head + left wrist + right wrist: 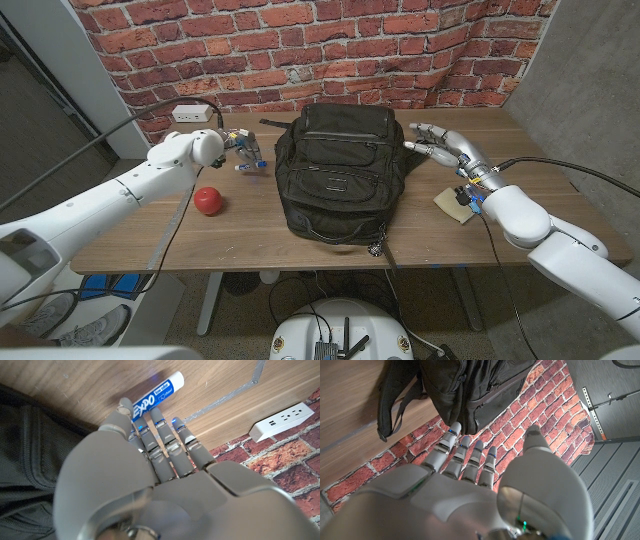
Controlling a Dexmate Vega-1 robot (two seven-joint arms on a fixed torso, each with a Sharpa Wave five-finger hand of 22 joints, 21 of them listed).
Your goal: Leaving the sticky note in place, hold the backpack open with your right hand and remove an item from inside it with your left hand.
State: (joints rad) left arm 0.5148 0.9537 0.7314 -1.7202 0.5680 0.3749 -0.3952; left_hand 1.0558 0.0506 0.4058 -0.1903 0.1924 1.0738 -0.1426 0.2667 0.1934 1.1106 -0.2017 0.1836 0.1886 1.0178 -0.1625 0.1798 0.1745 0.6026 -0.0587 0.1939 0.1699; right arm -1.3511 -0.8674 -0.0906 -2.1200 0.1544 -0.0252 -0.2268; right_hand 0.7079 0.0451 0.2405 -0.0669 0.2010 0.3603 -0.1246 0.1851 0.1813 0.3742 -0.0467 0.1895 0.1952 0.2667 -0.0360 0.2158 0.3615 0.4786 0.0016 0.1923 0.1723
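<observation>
A black backpack (337,170) lies in the middle of the wooden table, its zips showing no opening. My right hand (443,146) hovers by its upper right side with fingers spread and nothing in them; whether they touch the fabric is unclear. In the right wrist view the fingers (462,457) reach toward the backpack (470,385). My left hand (241,147) is left of the backpack, fingers closed on a blue-and-white marker (251,165) above the table. The left wrist view has the marker (157,396) at the fingertips (161,422). A tan sticky note (453,204) lies under my right wrist.
A red ball (208,200) sits on the table left of the backpack, near my left forearm. A white power strip (196,114) lies at the back left edge by the brick wall. A backpack strap (385,250) hangs over the front edge.
</observation>
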